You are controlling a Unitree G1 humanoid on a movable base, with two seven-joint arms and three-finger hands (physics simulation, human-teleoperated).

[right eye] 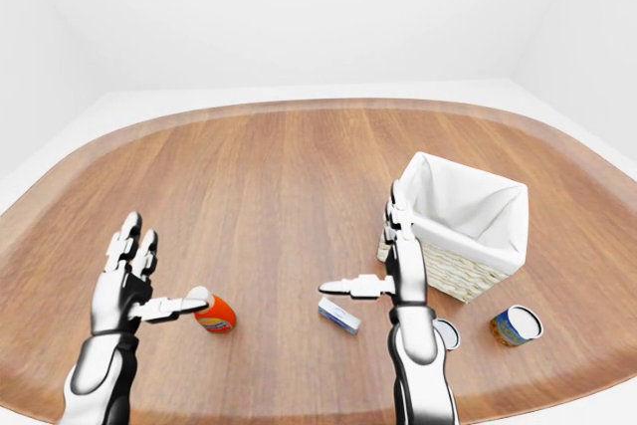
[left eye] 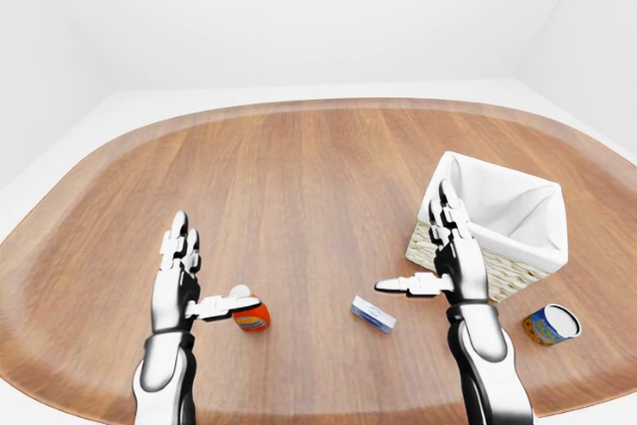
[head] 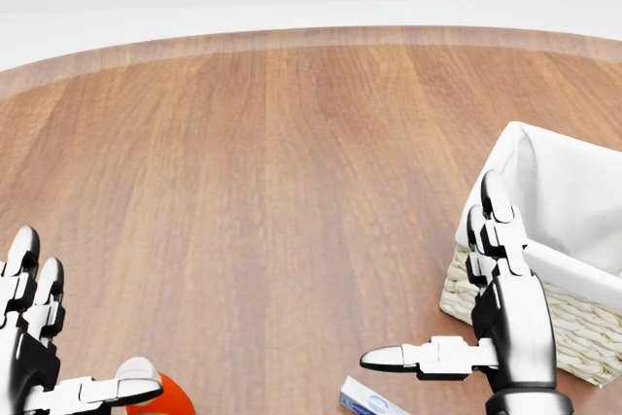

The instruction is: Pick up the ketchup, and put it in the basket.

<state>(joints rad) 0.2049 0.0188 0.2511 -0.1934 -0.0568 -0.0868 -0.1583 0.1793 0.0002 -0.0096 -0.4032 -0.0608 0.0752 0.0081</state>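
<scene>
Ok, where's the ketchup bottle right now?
In the left-eye view the red ketchup bottle with its white cap lies on the wooden table, lower left, just under the left robot hand's thumb, left of the small blue-white box.

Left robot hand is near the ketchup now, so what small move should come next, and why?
Probably lower the left robot hand onto the ketchup and close. Its fingers are open, its thumb lies over the white cap, and nothing is gripped. The basket waits to the right.
</scene>
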